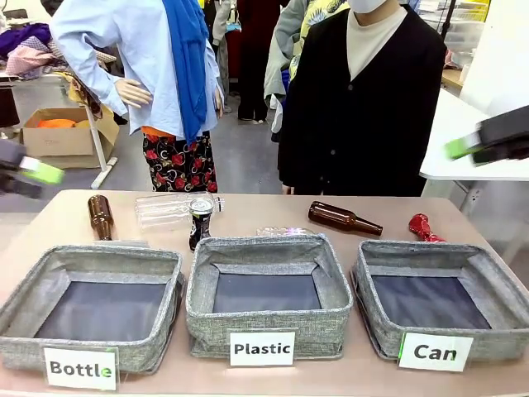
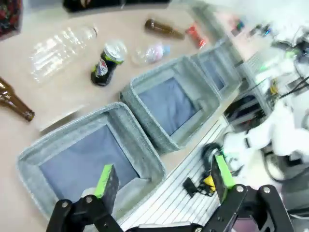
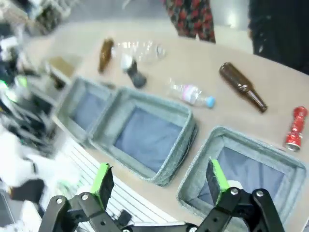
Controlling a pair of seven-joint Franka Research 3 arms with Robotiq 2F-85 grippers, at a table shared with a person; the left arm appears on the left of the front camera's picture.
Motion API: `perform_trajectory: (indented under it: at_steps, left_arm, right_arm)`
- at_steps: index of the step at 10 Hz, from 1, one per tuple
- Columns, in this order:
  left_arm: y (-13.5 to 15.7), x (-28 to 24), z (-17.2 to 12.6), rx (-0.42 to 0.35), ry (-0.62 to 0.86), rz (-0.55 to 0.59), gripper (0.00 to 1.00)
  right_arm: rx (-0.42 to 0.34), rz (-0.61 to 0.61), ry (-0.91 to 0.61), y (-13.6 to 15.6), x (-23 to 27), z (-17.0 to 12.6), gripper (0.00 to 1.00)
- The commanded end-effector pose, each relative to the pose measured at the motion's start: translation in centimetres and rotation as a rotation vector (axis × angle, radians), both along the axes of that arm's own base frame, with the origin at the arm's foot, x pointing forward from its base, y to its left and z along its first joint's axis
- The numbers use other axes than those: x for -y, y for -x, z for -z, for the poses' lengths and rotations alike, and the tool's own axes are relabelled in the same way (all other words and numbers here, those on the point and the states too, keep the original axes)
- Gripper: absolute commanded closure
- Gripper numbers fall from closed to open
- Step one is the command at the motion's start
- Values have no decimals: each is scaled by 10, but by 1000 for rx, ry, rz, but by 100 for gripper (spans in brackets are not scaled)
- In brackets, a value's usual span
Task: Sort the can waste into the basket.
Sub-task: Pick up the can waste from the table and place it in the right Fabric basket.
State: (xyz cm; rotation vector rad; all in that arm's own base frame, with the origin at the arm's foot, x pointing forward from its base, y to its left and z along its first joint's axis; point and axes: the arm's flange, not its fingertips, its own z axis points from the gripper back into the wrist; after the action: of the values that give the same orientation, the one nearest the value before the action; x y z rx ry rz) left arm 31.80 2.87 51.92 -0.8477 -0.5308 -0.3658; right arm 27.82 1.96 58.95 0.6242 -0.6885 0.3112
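The black can [image 1: 200, 218] with a silver top stands upright behind the middle bin, also seen as the black can [image 2: 105, 65] and the black can [image 3: 133, 74]. The crushed red can [image 1: 422, 227] lies at the far right of the table, behind the "Can" basket [image 1: 496, 285]; the right wrist view shows the red can [image 3: 295, 130] beyond the basket [image 3: 203, 162]. My left gripper [image 2: 161, 179] is open above the "Bottle" bin, at the left edge as the left gripper [image 1: 37, 172]. My right gripper [image 3: 159, 179] is open, high at the right as the right gripper [image 1: 467, 147].
The "Bottle" bin [image 1: 33, 318] and "Plastic" bin [image 1: 331, 289] stand left of the basket. Brown bottles [image 1: 100, 217] [image 1: 343, 218] and clear plastic bottles [image 1: 169, 207] [image 1: 283, 231] lie behind them. A person [image 1: 364, 99] stands at the far side.
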Motion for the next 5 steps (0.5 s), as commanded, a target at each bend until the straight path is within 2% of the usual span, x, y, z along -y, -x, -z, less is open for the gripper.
perform_trajectory:
  at_steps: [1, 2, 3, 4, 5]
  left_arm:
    - [23, -74, 54, -34, 252, -107, 0]
    - [37, -109, 78, -41, 397, -203, 0]
    - [45, -130, 100, -94, 486, -320, 0]
    - [50, -139, 117, -131, 574, -396, 0]
    - [66, -139, 137, -125, 674, -482, 0]
  right_arm:
    - [21, 101, -222, 57, 69, 83, 0]
    - [29, 161, -321, 70, 101, 100, 0]
    - [27, 241, -427, 80, 131, 120, 0]
    - [7, 333, -510, 87, 159, 142, 0]
    - [-20, 379, -553, 91, 175, 158, 0]
